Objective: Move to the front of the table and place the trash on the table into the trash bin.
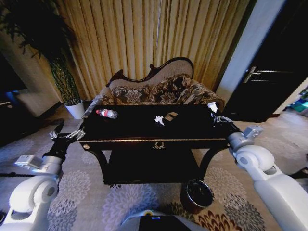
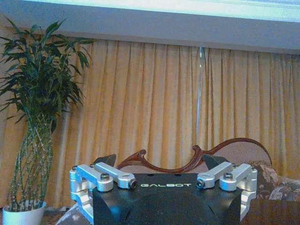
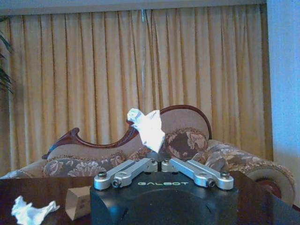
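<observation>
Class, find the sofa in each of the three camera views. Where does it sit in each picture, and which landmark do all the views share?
Head view: the sofa is upper centre, behind the table.
Left wrist view: the sofa is low, right of centre, beyond the open left gripper.
Right wrist view: the sofa spans the middle, behind the right gripper shut on a crumpled paper scrap.
Shared landmark: the golden curtain.

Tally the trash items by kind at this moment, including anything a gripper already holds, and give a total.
Plastic bottle, lying on the table: 1
White crumpled scraps: 2, one on the table, one pinched in the right gripper
Brownish piece on the table: 1
Total: 4
</observation>
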### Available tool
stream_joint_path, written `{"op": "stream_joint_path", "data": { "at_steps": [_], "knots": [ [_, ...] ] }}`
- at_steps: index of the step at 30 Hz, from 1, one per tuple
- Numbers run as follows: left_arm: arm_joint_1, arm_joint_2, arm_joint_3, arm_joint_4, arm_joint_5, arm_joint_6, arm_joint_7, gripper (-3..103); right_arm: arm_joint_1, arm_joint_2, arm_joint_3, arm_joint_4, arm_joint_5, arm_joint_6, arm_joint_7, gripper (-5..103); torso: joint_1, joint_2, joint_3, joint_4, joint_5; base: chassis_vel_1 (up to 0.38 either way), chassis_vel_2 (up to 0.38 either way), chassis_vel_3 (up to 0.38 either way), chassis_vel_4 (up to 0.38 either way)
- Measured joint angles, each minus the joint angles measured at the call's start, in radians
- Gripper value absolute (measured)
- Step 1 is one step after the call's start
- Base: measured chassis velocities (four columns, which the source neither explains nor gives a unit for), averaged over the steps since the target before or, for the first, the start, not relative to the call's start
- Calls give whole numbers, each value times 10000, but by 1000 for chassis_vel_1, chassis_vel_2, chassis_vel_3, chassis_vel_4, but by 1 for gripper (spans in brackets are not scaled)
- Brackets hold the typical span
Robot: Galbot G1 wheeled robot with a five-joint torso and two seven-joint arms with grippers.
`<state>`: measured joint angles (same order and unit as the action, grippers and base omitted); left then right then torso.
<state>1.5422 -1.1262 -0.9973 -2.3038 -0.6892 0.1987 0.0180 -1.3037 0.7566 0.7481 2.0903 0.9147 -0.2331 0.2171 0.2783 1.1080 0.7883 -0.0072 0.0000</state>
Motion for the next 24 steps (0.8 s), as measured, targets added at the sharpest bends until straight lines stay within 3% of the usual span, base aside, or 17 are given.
{"op": "stream_joint_path", "data": {
  "at_steps": [24],
  "knots": [
    [32,-59,-21,11,16,-39,16,100,-220,395,-60,-130,-642,175,4,0,-2,1,-2,1,-1,107,-108,-115,101]
  ]
}}
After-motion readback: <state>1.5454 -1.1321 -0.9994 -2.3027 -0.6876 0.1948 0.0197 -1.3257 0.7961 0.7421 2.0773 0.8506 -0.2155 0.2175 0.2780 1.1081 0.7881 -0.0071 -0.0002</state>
